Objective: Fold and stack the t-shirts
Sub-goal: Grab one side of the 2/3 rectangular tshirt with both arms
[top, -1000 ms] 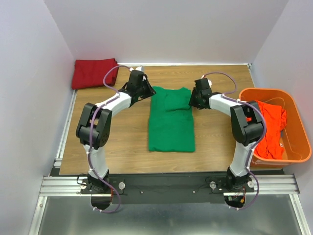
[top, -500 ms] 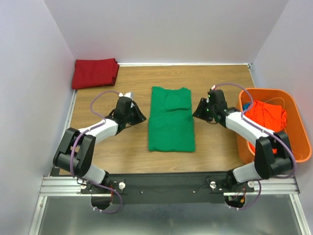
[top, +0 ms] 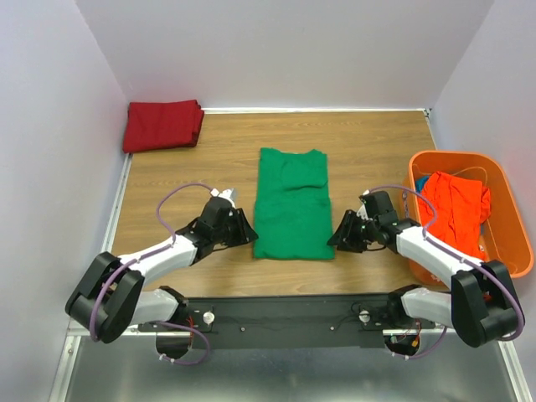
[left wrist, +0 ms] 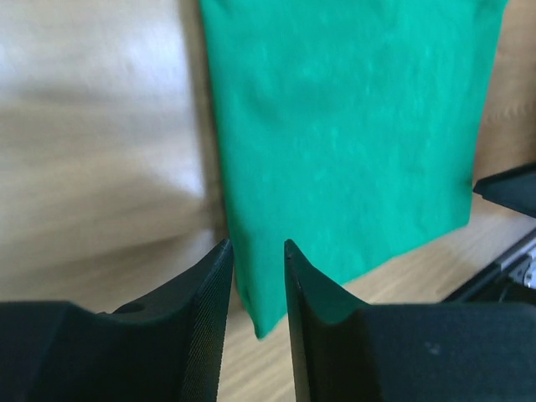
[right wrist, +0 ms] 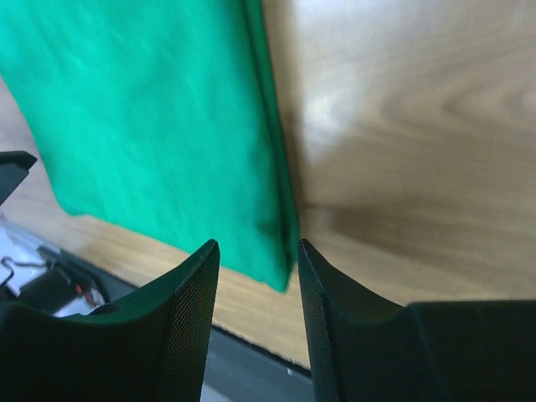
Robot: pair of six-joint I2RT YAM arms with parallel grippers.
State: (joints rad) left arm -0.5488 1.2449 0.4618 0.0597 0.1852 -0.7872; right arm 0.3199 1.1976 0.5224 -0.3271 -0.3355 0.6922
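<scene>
Overhead view: I find the green t-shirt (top: 292, 213) lying flat on the wooden table (top: 368, 142) at the centre of the frame, folded into a narrow upright rectangle, with a smaller folded flap showing on its upper right part.

The left gripper (top: 245, 232) sits low on the table just beside the shirt's lower left corner. The right gripper (top: 339, 237) sits just beside the lower right corner. Both point inward at the cloth.

Left wrist view: the left gripper (left wrist: 255, 251) has its jaws released, with a narrow gap between them. The corner of the green t-shirt (left wrist: 343, 126) shows through that gap, lying on the wood. I see no cloth pinched.

Right wrist view: the right gripper (right wrist: 258, 251) is likewise released, its jaws standing wider apart. The corner of the green t-shirt (right wrist: 151, 109) lies in line with the gap, flat on the table and not clamped.

Other task items: the dark red t-shirt (top: 162, 125) lies folded at the upper left corner of the table, well apart from both arms. The orange-red t-shirt (top: 456, 205) lies crumpled inside the orange basket (top: 511, 219) at the right edge of the frame.
</scene>
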